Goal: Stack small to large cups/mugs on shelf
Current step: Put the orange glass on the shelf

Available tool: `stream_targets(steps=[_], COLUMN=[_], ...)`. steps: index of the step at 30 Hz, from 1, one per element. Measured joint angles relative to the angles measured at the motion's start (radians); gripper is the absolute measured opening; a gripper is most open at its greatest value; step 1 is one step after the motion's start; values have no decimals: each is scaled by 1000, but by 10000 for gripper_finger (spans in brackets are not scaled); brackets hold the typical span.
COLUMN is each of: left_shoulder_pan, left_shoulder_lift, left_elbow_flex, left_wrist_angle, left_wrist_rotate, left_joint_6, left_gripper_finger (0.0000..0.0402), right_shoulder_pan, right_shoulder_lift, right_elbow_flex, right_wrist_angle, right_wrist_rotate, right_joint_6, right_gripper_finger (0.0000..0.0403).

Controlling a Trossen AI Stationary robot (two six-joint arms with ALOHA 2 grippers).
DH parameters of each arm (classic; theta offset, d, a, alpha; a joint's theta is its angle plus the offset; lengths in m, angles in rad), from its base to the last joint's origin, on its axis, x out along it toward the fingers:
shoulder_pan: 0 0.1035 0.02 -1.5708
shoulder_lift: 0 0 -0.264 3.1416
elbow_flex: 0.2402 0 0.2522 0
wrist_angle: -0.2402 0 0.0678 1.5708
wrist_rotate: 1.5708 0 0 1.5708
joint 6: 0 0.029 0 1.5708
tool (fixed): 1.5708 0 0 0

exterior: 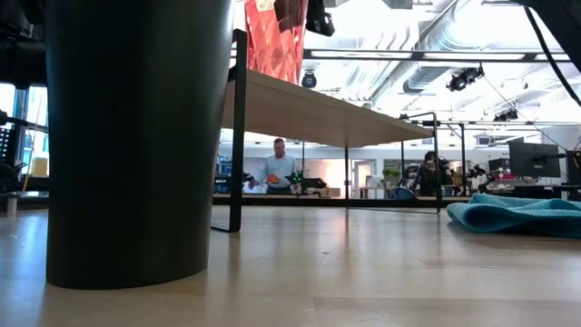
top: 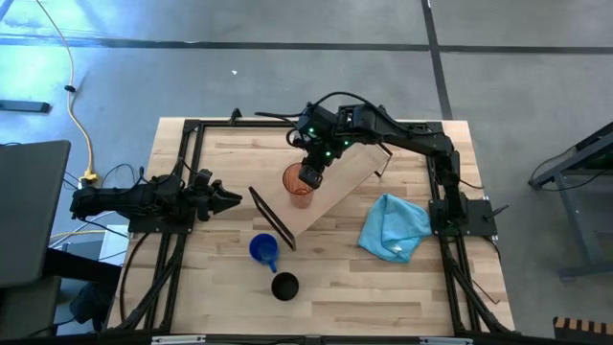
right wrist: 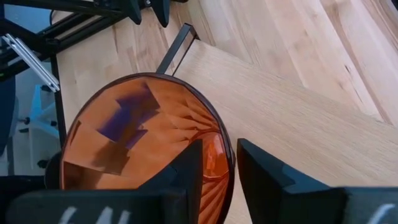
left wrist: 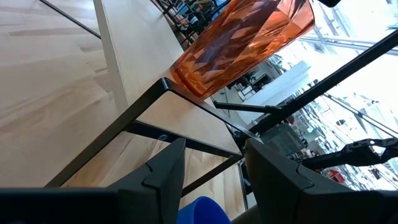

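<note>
The shelf, a long light wooden board with thin black brackets at both ends, is set diagonally across the middle of the wooden table, its far end toward the right and its near end toward the left. In the low view the board is seen raised above the tabletop on a black bracket leg.

The right arm is reached in from the table's right side, and the right gripper is held over the left part of the shelf. Its fingers are pinched on the rim of the orange-red tumbler, one finger inside the wall and one outside. The tumbler is upright with its mouth up; in the left wrist view its base is seen at the shelf's near-left corner, though whether it is resting on the board cannot be told.

The left arm is parked at the table's left edge, and the left gripper is pointed toward the shelf with its fingers spread and nothing between them.

A light blue cloth is crumpled on the table right of the shelf. The blue mug is stood on the tabletop just near of the shelf's left bracket, its handle turned toward the near side. The black cup is stood nearer still, close beside the mug but apart from it, and it fills the left of the low view.
</note>
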Motion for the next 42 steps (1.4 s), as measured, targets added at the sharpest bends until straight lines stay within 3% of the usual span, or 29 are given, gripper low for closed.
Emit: stream_targets(steps=[42], left_shoulder_pan=[0], left_shoulder_lift=[0], left_elbow_flex=[0], left_wrist_angle=[0], left_wrist_rotate=[0], left_joint_6=[19], left_gripper_finger=[156], right_shoulder_pan=[5], right_shoulder_lift=[64], right_elbow_flex=[13], right_wrist_angle=[100], right_wrist_rotate=[-74], right_joint_6=[10], right_gripper_finger=[89])
